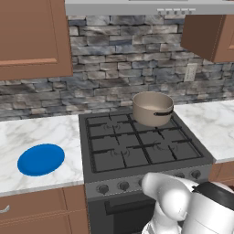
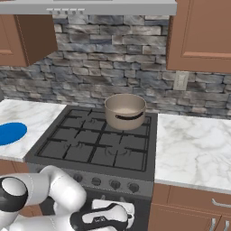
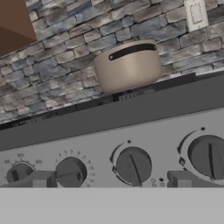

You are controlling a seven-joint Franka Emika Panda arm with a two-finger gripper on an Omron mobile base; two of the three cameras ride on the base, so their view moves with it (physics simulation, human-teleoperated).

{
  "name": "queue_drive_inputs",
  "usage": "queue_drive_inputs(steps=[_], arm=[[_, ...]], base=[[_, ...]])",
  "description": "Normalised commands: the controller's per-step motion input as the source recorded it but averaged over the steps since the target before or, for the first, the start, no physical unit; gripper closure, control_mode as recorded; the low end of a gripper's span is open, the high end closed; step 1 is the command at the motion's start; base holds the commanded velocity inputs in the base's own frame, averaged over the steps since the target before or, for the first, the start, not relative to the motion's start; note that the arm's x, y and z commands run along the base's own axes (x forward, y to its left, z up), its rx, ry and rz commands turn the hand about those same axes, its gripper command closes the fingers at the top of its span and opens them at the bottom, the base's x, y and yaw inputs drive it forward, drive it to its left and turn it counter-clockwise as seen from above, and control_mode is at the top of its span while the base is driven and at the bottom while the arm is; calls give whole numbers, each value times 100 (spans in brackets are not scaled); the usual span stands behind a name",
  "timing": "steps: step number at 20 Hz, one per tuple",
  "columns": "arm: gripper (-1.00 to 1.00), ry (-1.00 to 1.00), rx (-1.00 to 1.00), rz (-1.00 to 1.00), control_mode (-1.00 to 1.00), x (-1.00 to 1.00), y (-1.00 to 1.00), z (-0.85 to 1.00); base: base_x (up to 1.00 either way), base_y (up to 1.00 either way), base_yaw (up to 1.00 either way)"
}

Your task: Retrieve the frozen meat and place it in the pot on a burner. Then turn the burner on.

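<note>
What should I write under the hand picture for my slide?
Open pincer facing the stove knobs, pot up behind.

The pot (image 3: 127,65) shows its outer wall and dark handle in the hand view, but its inside is hidden from that low angle, and its base shows above the front edge of the stove (image 3: 109,127). The knob markings (image 3: 78,154) are small and blurred, but some can be read in the hand view. In the left base view the robot's white body covers part of the knob row (image 1: 151,182), and the far burner under the pot cannot be seen. The blue plate (image 2: 10,133) is cut by the left edge of the right base view. The surface (image 1: 210,123) runs off the right edge
</note>
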Motion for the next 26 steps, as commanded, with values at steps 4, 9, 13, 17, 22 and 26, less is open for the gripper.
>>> queue_drive_inputs(steps=[4, 9, 13, 17, 22, 26], arm=[[-100, 0, 0, 0, -100, 34, 7, 0], [-100, 0, 0, 0, -100, 19, 11, -2], [-100, 0, 0, 0, -100, 17, 0, -2], [-100, -1, 0, 0, -100, 11, 0, -17], [-100, -1, 0, -1, -100, 0, 0, -17], [-100, 0, 4, -6, -100, 0, -8, -1]], base=[[0, 0, 0], [0, 0, 0], [0, 0, 0], [0, 0, 0], [0, 0, 0], [0, 0, 0]])
